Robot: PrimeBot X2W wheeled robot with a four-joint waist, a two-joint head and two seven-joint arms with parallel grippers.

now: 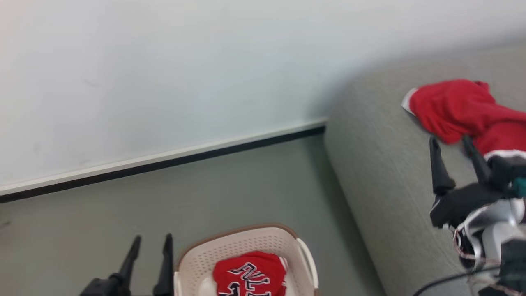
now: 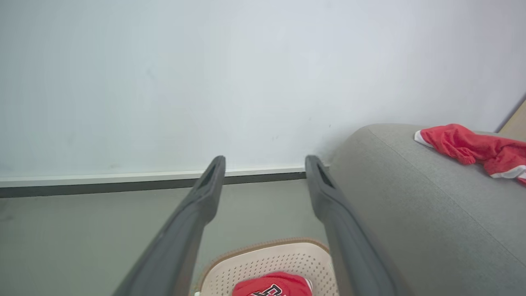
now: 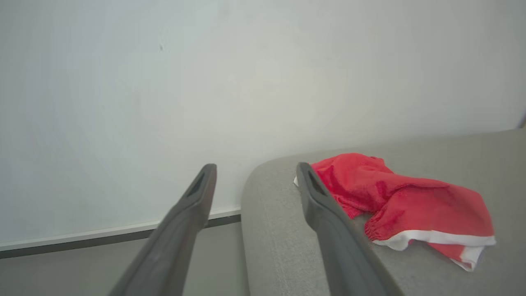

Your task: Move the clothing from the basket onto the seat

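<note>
A red jersey with black-and-white letters (image 1: 248, 274) lies in the cream basket (image 1: 242, 242) on the floor at the bottom middle of the head view; the same clothing (image 2: 273, 285) and basket (image 2: 267, 257) show low in the left wrist view. Another red piece with white trim (image 1: 464, 109) lies on the grey seat (image 1: 382, 164), also seen as red clothing (image 3: 402, 201) on the seat (image 3: 279, 230) in the right wrist view. My left gripper (image 1: 151, 238) stands open and empty, just left of the basket. My right gripper (image 1: 451, 139) is open and empty above the seat, beside the red piece.
A white wall (image 1: 164, 74) with a dark skirting strip (image 1: 164, 162) runs behind the grey floor (image 1: 226, 189). The seat's rounded side rises directly right of the basket. Cables (image 1: 448, 281) hang by my right arm.
</note>
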